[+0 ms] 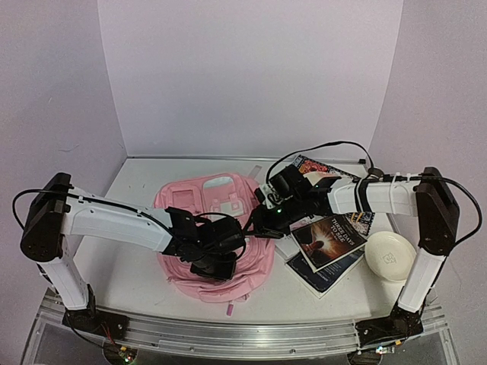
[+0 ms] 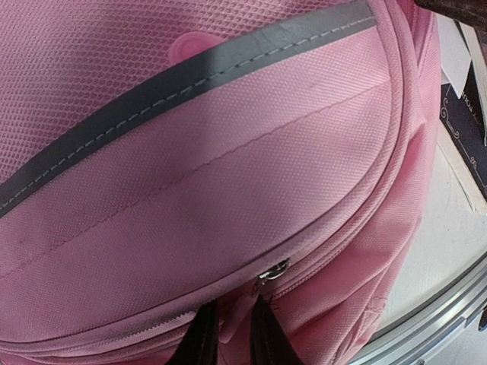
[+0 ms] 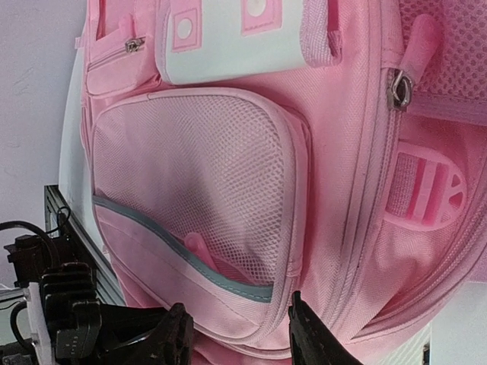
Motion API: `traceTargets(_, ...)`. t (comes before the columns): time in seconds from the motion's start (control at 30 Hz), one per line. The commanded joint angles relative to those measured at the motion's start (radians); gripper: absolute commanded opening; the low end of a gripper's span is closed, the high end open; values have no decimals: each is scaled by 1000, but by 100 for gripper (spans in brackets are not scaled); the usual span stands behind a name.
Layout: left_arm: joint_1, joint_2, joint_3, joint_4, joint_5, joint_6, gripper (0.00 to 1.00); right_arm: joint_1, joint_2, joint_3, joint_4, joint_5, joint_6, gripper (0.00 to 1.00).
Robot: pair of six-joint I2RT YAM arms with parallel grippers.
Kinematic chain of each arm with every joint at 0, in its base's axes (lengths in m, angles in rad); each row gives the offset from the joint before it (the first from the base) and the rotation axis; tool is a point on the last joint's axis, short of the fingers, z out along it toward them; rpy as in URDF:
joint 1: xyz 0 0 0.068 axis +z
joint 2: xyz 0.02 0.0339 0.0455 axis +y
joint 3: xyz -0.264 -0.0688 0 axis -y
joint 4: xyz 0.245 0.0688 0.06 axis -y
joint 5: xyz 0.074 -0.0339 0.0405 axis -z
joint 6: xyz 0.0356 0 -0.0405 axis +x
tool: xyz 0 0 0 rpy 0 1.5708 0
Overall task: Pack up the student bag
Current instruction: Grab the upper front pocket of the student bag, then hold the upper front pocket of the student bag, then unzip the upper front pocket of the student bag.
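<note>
Bag (image 1: 190,199) lies flat on the table (image 1: 129,194). Left gripper (image 2: 232,306) is nearly shut below the zip slider (image 2: 272,271), grip unclear imo. Right gripper (image 3: 237,304) is half open astride bag's edge, hold unclear. Drag slider slow, don't yank.

Far left: bare bench (image 1: 137,190) lies open between the student bag (image 1: 205,201) and the left wall (image 1: 61,114).
Near left: a bare strip runs in front of the bag, with the left arm (image 1: 114,220) stretched above it.
Centre: the bag fills it; the left gripper (image 1: 217,262) and right gripper (image 1: 262,220) crowd close together over its near-right part.
Right: books (image 1: 327,243) lie just beside the bag and a white round dish (image 1: 390,256) lies beside them, leaving little bare surface.
Far right: a black cable (image 1: 319,148) loops above the books.
</note>
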Motion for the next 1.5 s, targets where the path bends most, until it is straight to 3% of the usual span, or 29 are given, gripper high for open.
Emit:
traceTargets(0.0,-2,17,41,32,-22,9,11,0,10,7,9,-33,17,44)
traceTargets(0.17,-1,-18,36,30,-22,5,0,1,19,-10,16,-36,30,44)
traceTargets(0.6,-1,-82,18,29,-35,12,0,1,80,-34,35,-65,46,46)
traceTargets(0.7,-1,-86,15,29,-40,18,0,1,91,-34,50,-84,50,39)
traceTargets(1.0,0,-119,-35,-36,-80,8,0,-25,66,-17,56,-119,36,0)
traceTargets(1.27,20,-206,-110,-224,-174,-43,0,-73,36,15,-5,-161,-45,0)
traceTargets(1.47,115,-290,-177,-303,-212,-32,0,-77,41,48,-53,-215,-98,0)
